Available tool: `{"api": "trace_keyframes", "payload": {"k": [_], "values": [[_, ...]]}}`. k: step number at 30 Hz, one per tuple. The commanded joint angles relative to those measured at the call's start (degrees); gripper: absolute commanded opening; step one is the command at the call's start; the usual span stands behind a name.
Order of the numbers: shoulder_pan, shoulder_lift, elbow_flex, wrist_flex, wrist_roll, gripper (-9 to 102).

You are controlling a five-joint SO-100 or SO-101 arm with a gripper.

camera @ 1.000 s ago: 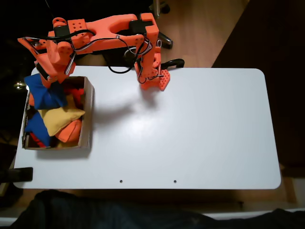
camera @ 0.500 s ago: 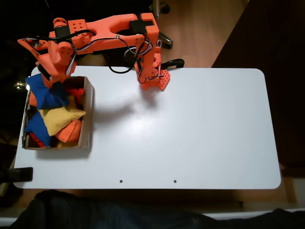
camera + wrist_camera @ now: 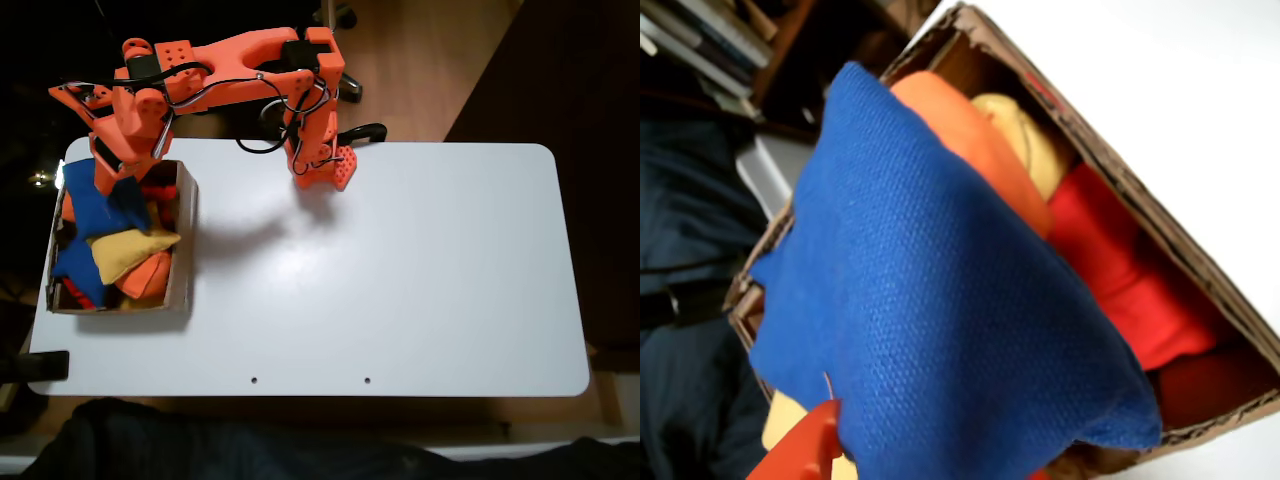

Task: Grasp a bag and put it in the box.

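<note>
Height unchanged, woven blue bag (image 3: 940,320) fills cardboard box (image 3: 185,240); gripper (image 3: 108,180) grip unclear.

A plump blue woven-fabric beanbag (image 3: 940,330) fills the centre of the wrist view, lying over the shallow brown cardboard box (image 3: 1160,215) on the white desk (image 3: 1180,90). Behind it sit an orange beanbag (image 3: 975,140), a yellow beanbag (image 3: 1030,140) and a red beanbag (image 3: 1120,280). An orange plastic tip of the tool (image 3: 805,450) touches the blue bag's lower edge.
</note>
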Motion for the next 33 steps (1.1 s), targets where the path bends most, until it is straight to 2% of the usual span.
{"api": "trace_keyframes", "payload": {"k": [1, 11, 33], "values": [[-1.05, 3.87, 0.18, 0.35, 0.53, 27], [-2.64, 6.5, 0.18, 3.08, 2.11, 30], [-7.38, 18.02, 2.37, 10.2, 3.96, 30]]}}
